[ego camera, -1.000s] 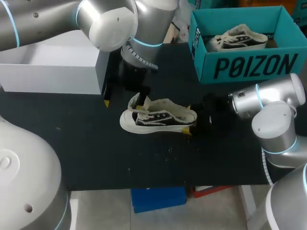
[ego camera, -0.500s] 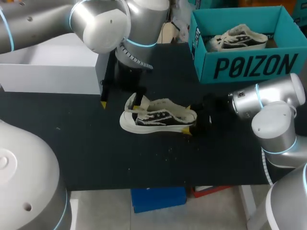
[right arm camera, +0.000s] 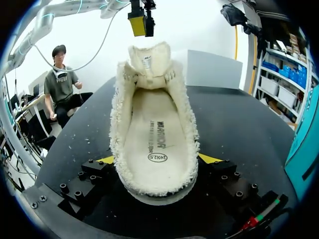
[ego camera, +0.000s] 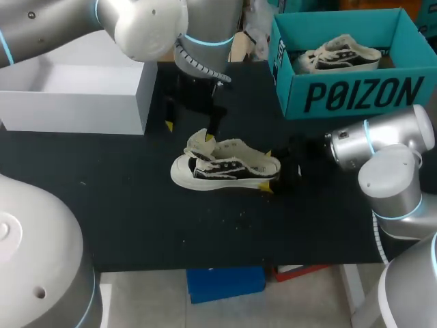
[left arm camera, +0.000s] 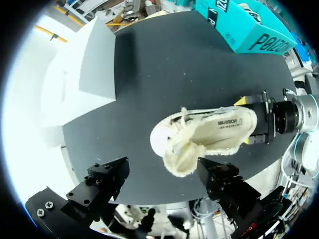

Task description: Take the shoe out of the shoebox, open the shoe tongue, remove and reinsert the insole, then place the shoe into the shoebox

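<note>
A cream and black shoe (ego camera: 225,167) lies on its sole on the black table (ego camera: 123,205), toe to the left. Its tongue (ego camera: 201,142) is folded up and forward over the toe, and the cream insole (right arm camera: 155,137) shows inside. My right gripper (ego camera: 268,169) is shut on the heel, one yellow tip on each side (right arm camera: 158,160). My left gripper (ego camera: 188,130) hangs open just above and behind the toe, its fingers (left arm camera: 107,174) wide apart with the tongue (left arm camera: 182,154) ahead between them, untouched. The teal shoebox (ego camera: 355,92) stands at the back right.
A second shoe (ego camera: 338,56) lies inside the shoebox. A white open box (ego camera: 75,102) sits at the back left, close to my left arm. A blue box (ego camera: 225,281) lies on the floor below the table's front edge.
My left gripper has risen and shifted a little to the right, and its fingers stand slightly narrower. The shoe and my right gripper have kept still.
</note>
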